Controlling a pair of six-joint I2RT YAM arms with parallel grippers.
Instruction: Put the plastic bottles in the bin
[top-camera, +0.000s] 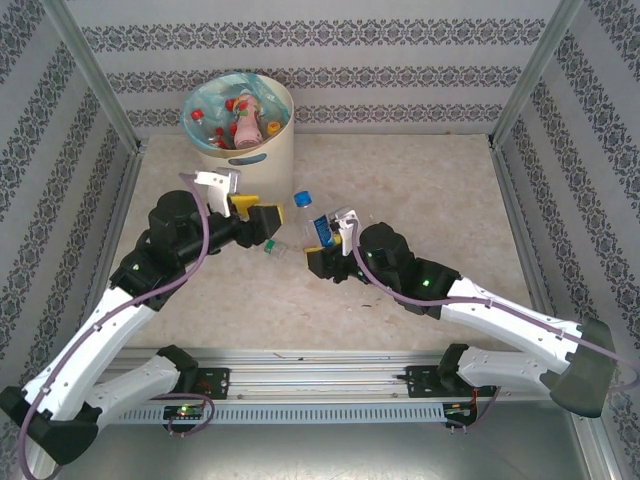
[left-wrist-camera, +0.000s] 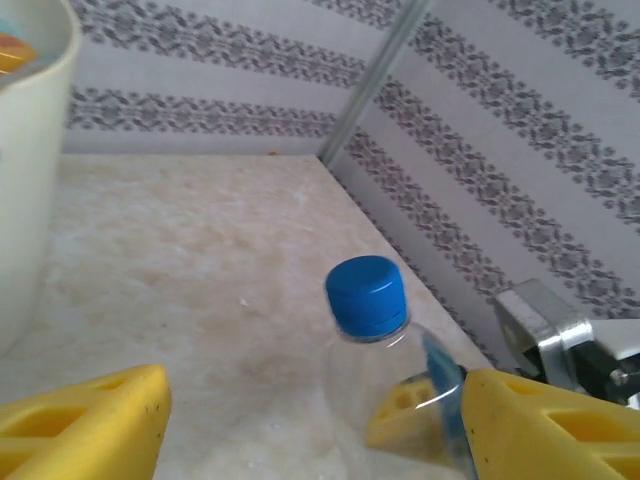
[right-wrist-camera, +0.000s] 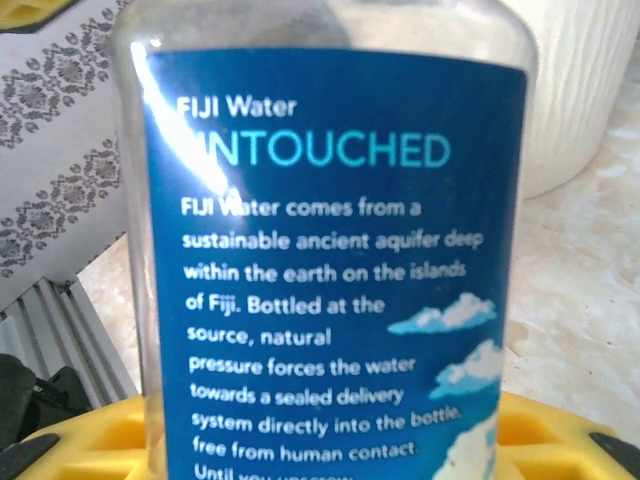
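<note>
A clear Fiji water bottle with a blue label (right-wrist-camera: 330, 260) and blue cap (top-camera: 303, 200) is upright in the air above mid-table, and my right gripper (top-camera: 322, 246) is shut on its lower body. Its yellow fingers (right-wrist-camera: 90, 440) show on both sides of the label. My left gripper (top-camera: 262, 215) is open just left of this bottle. In the left wrist view the blue cap (left-wrist-camera: 367, 295) sits ahead between the yellow fingers (left-wrist-camera: 90, 420), nearer the right one. A small clear bottle with a green cap (top-camera: 272, 247) lies on the table between the arms. The cream bin (top-camera: 262, 160) at the back left holds several bottles.
Patterned walls and metal corner posts (top-camera: 520, 75) close in the table on three sides. The bin's wall (left-wrist-camera: 25, 170) is close beyond my left gripper. Bare marbled tabletop (top-camera: 430, 190) stretches to the right and back.
</note>
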